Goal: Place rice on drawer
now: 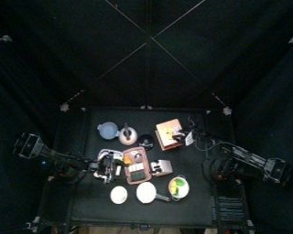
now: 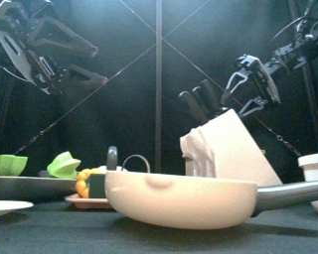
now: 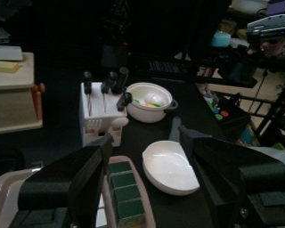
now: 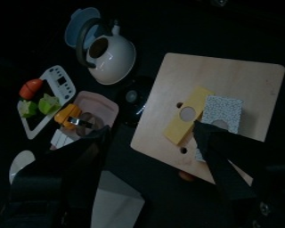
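Nearest the front edge sits a cream pan [image 2: 169, 198] with a grey handle. Behind it stands a white knife block [image 2: 229, 144] bristling with dark handles. The black table [image 1: 81, 203] is crowded, and black curtains [image 2: 135, 40] close it in at the back and sides.

From overhead the drawer [image 1: 171, 132] stands toward the table's far side, right of the middle, with a black lid just beside it on the left and a white teapot beyond that. The front camera does not show it at all.

The right gripper [image 4: 151, 178] hangs above the drawer's tan top [image 4: 228, 76], its pincer spread wide and empty. That wrist camera shows what lies up there: a yellow slab [image 4: 187, 116] touching a pale speckled pad [image 4: 223, 111]. Whether the pad is the rice I cannot tell.

The left gripper [image 3: 151, 174] also stands wide, over a pinkish tray [image 3: 115, 191]. Past it are a white bowl [image 3: 169, 165] and a filled bowl [image 3: 148, 96]. Farther off, beyond the table, is a cluttered room.
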`<state>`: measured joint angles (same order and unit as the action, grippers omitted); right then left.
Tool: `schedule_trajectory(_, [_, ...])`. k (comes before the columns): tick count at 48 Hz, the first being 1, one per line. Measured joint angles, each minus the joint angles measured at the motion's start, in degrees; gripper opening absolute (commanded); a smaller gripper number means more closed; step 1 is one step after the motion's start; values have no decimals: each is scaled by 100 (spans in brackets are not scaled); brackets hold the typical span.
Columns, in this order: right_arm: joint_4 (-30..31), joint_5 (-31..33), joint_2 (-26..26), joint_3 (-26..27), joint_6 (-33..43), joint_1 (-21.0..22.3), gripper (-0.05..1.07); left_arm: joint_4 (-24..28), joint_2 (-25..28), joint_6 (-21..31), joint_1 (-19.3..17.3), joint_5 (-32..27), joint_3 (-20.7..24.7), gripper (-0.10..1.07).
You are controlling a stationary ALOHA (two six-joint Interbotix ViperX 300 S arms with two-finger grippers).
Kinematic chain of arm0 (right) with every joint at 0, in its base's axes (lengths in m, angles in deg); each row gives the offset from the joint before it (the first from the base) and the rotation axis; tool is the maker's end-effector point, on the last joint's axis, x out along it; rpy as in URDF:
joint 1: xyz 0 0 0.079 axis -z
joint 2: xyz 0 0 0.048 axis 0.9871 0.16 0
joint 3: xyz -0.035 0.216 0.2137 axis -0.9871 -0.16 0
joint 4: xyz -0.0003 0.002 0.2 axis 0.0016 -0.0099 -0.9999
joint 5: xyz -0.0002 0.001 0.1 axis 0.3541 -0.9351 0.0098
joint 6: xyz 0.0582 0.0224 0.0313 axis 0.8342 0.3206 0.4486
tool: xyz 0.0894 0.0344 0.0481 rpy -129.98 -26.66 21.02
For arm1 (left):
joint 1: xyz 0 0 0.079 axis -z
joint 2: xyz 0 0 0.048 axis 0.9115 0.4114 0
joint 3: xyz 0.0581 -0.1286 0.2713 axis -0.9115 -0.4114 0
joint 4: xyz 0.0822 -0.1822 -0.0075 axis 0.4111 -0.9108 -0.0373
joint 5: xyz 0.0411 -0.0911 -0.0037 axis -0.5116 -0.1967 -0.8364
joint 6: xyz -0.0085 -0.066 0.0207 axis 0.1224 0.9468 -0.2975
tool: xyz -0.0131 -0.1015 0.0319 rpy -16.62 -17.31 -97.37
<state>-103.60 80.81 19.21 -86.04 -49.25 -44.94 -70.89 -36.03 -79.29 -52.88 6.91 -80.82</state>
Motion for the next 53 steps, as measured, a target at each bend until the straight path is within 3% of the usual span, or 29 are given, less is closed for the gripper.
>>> schedule_trajectory(21, [0, -18, -220, -334, 0, -88, 102, 0, 0, 18, -9, 0, 0, 94])
schedule_trajectory(53, [-18, -149, -211, -343, 9, -220, 102, -44, 9, 18, -18, -9, -9, 94])
